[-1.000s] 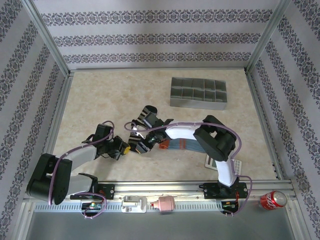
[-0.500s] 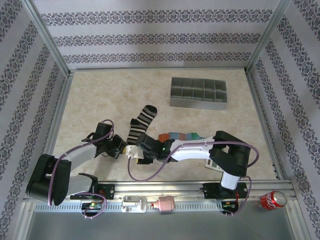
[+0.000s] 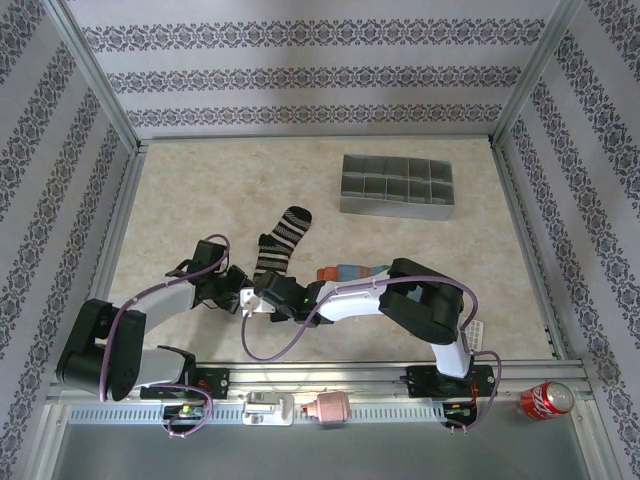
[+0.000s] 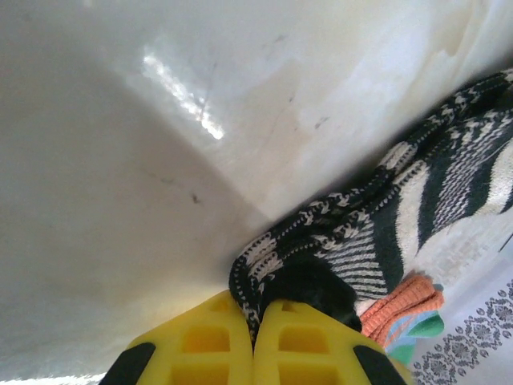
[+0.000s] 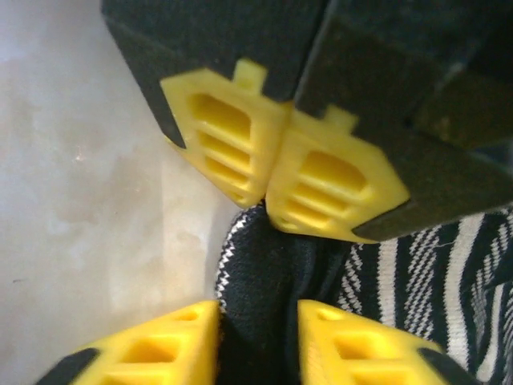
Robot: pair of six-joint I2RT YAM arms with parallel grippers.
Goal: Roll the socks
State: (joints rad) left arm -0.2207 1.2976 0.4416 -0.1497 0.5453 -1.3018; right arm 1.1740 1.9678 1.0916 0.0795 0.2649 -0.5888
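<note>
Barely started: left end effector [image 4: 256,311] pinches the striped sock and right end effector [image 5: 258,321] is closing on it, nothing rolled yet.

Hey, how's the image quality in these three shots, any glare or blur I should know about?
Top camera: even light, sharp, no strong glare. Left wrist: a bright glare streak on the table, and the left pincer is blurred up close. Right wrist: the striped sock is fairly sharp, the right pincer soft.
</note>
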